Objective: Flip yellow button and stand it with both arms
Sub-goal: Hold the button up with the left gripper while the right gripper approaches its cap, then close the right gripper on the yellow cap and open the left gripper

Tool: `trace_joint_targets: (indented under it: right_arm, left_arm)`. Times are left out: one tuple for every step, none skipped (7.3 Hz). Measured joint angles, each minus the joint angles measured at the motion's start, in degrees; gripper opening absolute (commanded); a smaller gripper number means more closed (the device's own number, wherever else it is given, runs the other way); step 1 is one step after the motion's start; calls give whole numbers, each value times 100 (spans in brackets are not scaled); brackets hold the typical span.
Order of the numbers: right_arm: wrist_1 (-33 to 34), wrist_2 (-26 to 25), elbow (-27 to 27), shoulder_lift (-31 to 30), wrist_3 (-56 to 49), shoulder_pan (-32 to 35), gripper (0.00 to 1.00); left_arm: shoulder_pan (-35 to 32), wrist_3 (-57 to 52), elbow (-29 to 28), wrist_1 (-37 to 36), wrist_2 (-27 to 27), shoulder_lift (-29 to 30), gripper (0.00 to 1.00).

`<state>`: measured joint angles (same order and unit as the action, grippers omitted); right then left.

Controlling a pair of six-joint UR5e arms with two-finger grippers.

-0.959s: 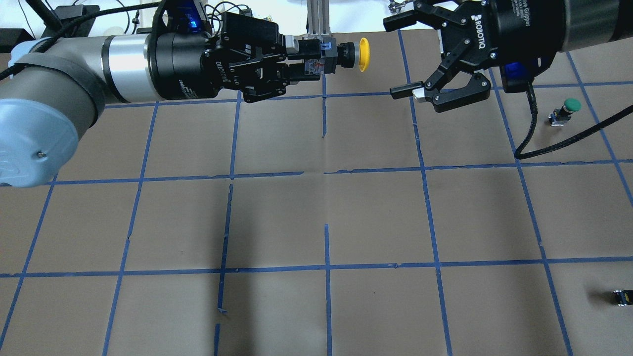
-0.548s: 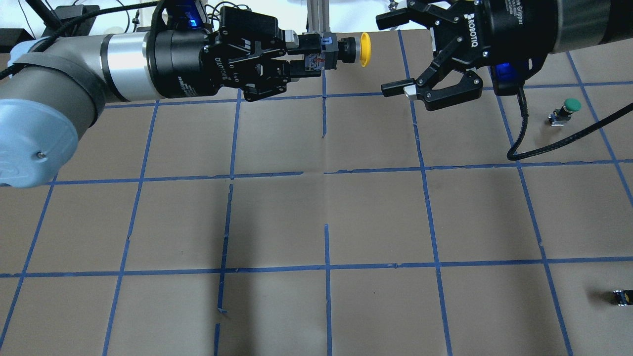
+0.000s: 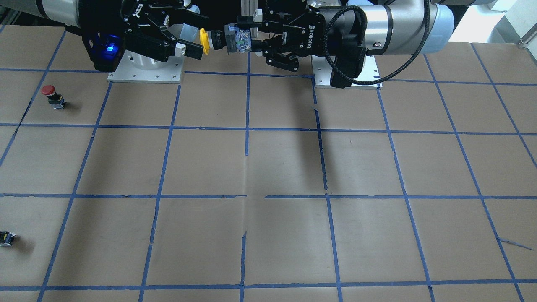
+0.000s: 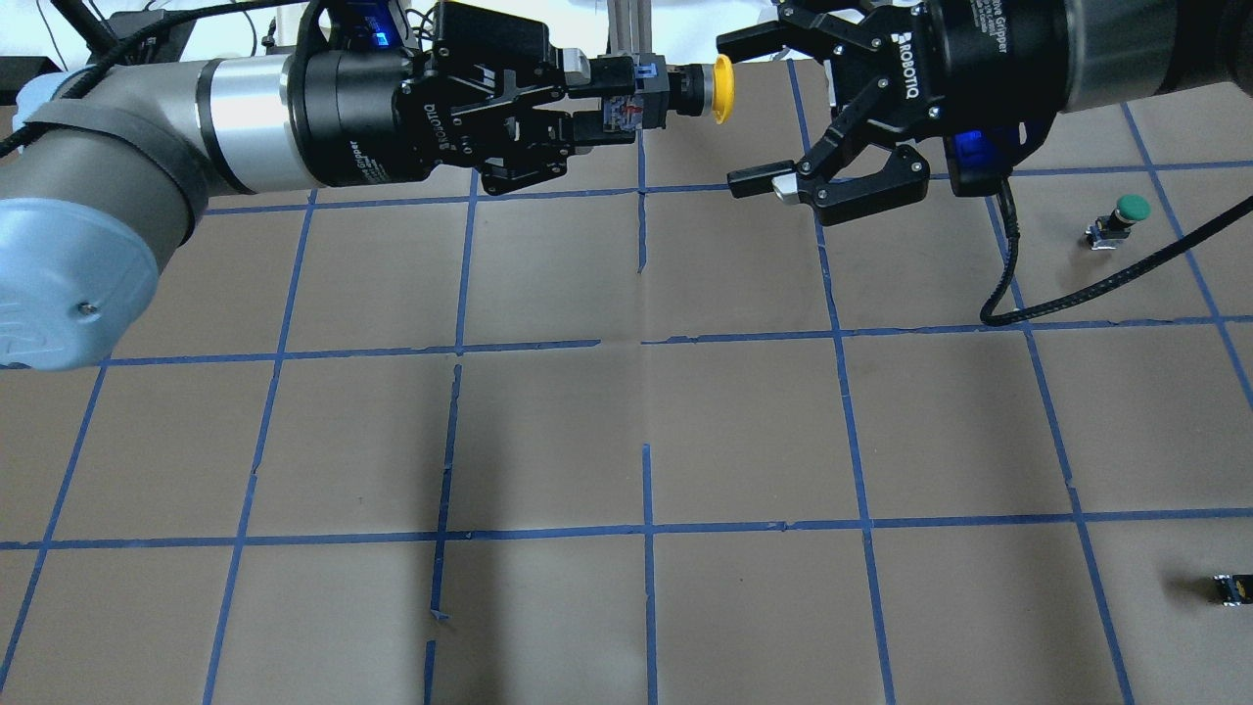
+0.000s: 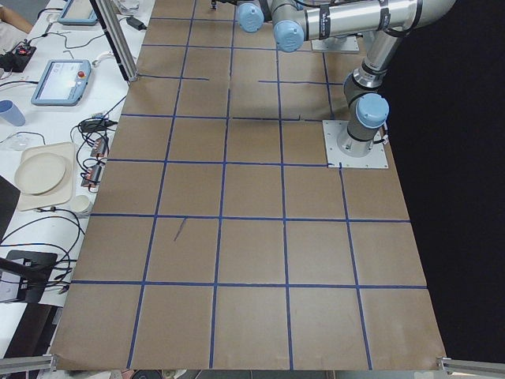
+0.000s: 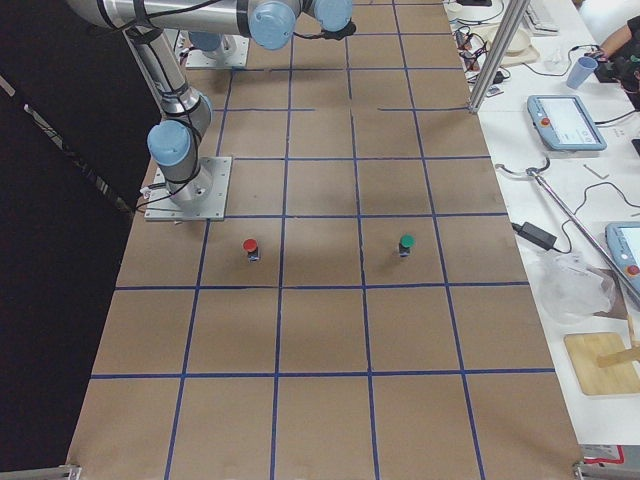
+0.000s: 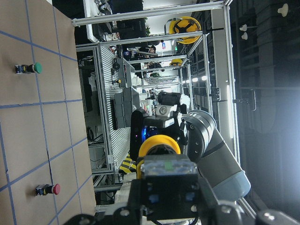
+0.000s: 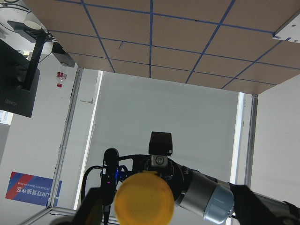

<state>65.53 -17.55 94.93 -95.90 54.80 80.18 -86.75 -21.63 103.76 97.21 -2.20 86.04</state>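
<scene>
The yellow button (image 4: pixel 721 88) is held sideways in the air over the far middle of the table, with its yellow cap pointing at my right gripper. My left gripper (image 4: pixel 615 103) is shut on its black-and-grey block body (image 3: pixel 235 42). My right gripper (image 4: pixel 736 114) is open, and its fingertips reach level with the cap on either side without touching it. In the front-facing view the cap (image 3: pixel 203 40) sits between the right gripper's (image 3: pixel 196 35) spread fingers. The cap fills the bottom of the right wrist view (image 8: pixel 144 197) and shows in the left wrist view (image 7: pixel 159 143).
A green-capped button (image 4: pixel 1126 215) stands at the right of the brown table (image 4: pixel 744 421), which has a blue tape grid. A red-capped button (image 3: pixel 51 95) stands near the right arm's base.
My right gripper has moved left toward the yellow cap, still open, and its fingertips now flank the cap. My left gripper keeps hold of the button and has hardly moved.
</scene>
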Motion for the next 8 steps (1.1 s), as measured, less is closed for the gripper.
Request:
trace_joint_targets:
  right_arm:
    - [2, 103, 5, 0, 46, 3, 98]
    - [-7, 146, 16, 4, 70, 6, 83]
    - [-9, 161, 36, 10, 76, 6, 62]
    - [-8, 168, 56, 14, 76, 6, 46]
    - [-7, 173, 65, 17, 73, 6, 30]
    - [-5, 217, 67, 19, 67, 6, 18]
    - [-5, 311, 70, 19, 61, 6, 14]
    - [0, 401, 72, 19, 58, 7, 13]
  left_arm:
    - [0, 18, 2, -6, 0, 0, 19]
    - [0, 23, 5, -8, 0, 1, 19]
    - [0, 26, 7, -9, 0, 1, 19]
    - [0, 35, 6, -9, 0, 0, 19]
    - [0, 51, 5, -12, 0, 1, 19]
    - [0, 60, 5, -15, -1, 3, 19]
    - [0, 71, 7, -18, 4, 4, 19]
    - [1, 84, 7, -19, 2, -3, 32]
